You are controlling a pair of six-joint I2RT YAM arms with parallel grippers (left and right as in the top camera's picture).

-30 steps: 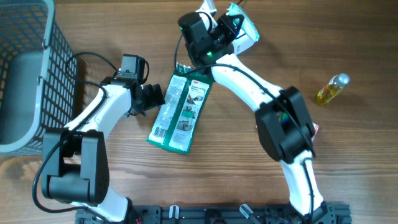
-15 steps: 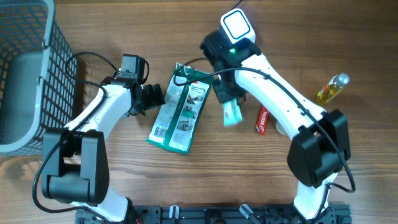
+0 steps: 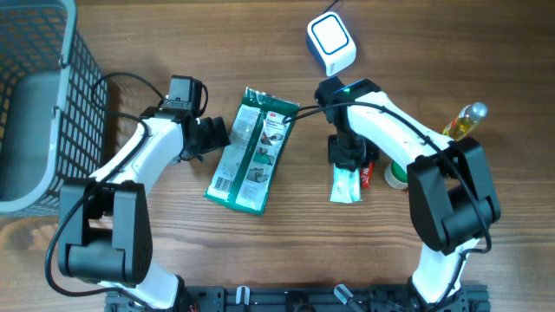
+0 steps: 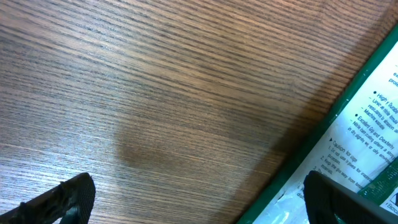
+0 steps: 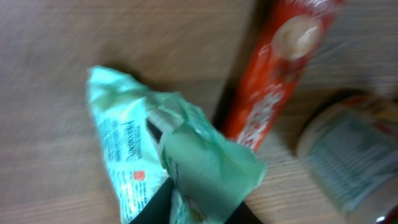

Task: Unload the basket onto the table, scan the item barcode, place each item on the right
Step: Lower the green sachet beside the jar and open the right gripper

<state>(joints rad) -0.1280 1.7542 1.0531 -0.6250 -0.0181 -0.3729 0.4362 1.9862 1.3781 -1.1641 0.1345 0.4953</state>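
While the wooden table holds a wire basket at nine o'clock and the scanner at twelve, the left gripper gapes wide; the right gripper points down onto the green packet at four o'clock, grip unclear.

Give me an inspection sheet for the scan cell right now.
Surface: wooden table, no spills seen.
Job's things: scanner at the far edge; pale green pouch under the right gripper; green package mid-table.
Clutter: red tube, small jar, yellow bottle.
Grippers: left gripper jaws open, empty, beside the package; right gripper over the pouch, grip unclear.
Cables: black cable by the left arm.
Surroundings: wire basket at left.
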